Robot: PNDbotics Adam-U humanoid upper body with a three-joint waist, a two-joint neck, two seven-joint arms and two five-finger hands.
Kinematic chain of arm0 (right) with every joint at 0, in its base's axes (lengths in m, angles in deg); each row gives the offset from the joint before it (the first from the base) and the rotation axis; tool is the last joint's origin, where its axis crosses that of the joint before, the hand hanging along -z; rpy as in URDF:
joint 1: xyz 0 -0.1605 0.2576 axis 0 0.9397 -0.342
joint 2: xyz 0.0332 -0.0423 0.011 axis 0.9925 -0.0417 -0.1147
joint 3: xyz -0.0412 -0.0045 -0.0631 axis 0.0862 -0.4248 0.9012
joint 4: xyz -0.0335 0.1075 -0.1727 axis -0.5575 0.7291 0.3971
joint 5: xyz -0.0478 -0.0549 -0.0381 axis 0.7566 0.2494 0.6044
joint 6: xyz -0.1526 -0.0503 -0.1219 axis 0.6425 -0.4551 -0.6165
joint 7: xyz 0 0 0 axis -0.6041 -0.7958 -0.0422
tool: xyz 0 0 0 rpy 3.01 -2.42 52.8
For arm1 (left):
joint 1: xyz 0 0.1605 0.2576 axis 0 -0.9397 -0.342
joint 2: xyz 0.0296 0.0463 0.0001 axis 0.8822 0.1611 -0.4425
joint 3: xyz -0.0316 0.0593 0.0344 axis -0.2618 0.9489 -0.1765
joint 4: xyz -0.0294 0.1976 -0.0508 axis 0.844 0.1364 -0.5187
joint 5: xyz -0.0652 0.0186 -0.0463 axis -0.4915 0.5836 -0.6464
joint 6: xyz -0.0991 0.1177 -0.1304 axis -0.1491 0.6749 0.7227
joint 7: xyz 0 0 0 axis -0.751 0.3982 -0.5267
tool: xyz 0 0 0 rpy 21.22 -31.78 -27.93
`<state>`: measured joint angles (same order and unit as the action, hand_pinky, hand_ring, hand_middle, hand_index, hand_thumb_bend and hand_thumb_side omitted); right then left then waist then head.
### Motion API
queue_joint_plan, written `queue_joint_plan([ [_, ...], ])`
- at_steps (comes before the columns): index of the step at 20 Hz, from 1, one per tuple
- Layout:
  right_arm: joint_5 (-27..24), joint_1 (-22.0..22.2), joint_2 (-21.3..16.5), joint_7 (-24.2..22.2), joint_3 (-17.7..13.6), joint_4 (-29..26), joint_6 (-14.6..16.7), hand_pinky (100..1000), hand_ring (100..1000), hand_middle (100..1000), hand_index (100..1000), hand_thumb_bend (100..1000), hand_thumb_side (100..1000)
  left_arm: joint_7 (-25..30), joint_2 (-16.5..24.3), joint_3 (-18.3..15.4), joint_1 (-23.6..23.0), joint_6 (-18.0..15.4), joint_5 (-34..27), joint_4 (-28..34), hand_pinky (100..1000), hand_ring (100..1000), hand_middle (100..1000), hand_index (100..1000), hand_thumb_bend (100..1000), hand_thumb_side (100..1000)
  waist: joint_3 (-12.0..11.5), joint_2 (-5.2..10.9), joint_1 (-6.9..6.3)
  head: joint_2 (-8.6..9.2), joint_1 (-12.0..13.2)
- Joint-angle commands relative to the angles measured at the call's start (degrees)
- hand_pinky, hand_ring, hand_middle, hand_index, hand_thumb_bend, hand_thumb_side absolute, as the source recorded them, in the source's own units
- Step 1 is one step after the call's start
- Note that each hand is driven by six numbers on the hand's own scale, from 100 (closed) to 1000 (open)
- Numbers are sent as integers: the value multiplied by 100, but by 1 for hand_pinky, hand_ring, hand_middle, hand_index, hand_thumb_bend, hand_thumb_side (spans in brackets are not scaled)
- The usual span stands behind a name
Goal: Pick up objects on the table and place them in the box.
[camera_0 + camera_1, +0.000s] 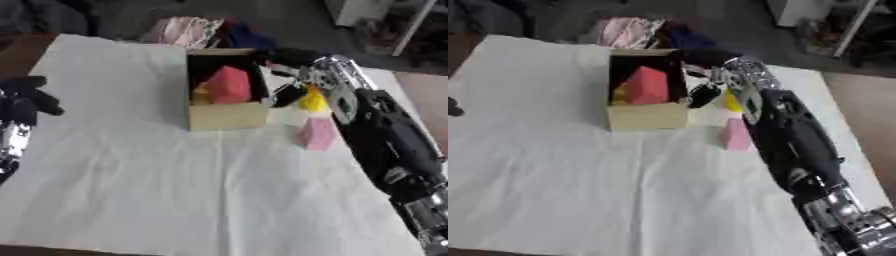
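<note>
White table [175, 190]; left hand [26, 100] shown whole in left eye only.

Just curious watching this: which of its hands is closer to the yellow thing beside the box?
Right. The right hand is just beside the yellow object; the left hand sits far off at the table's left edge.

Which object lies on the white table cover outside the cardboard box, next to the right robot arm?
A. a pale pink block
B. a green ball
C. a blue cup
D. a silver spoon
A: the pale pink block lies on the white table cover, to the right of the open cardboard box, which already holds a red block.
</note>
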<state>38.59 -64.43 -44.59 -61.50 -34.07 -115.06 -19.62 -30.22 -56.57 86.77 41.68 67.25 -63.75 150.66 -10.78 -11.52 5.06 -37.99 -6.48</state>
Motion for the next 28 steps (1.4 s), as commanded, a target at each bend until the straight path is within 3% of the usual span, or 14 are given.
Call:
queue_joint_plan([
  [1,-204,-73,-329,43,-89,-155,-34,1000,1000,1000,1000,100,286,-23,125,-66,11,23,20,113,841,621,589,819,100,628,40,195,43,-24,42],
  [9,-733,186,-868,-126,53,-242,85,983,977,1000,1000,100,297,-70,157,-115,-81,44,55,113,841,621,588,818,100,630,219,245,58,-80,156],
  [15,-1957,722,-1517,-545,464,-899,373,963,961,994,1000,100,472,-114,177,-153,-153,61,95,113,841,621,589,818,100,631,415,267,59,-115,271],
  [20,-2649,1112,-1787,-1017,800,-1396,313,950,955,989,1000,100,671,-122,177,-159,-169,55,104,113,841,626,589,818,100,629,485,269,24,-128,308],
  [23,-2787,1231,-1788,-1212,972,-1468,281,948,954,989,1000,100,696,-123,175,-164,-181,54,109,113,841,627,589,818,100,629,495,267,0,-134,307],
  [26,-2593,1302,-1702,-1267,1112,-1423,319,949,954,986,1000,100,673,-123,170,-165,-187,56,112,113,841,627,589,818,100,629,497,263,-19,-138,294],
  [28,-2336,1329,-1623,-1218,1170,-1337,373,954,955,987,1000,100,565,-115,164,-161,-186,56,112,113,841,628,590,819,100,630,492,258,-29,-142,291],
])
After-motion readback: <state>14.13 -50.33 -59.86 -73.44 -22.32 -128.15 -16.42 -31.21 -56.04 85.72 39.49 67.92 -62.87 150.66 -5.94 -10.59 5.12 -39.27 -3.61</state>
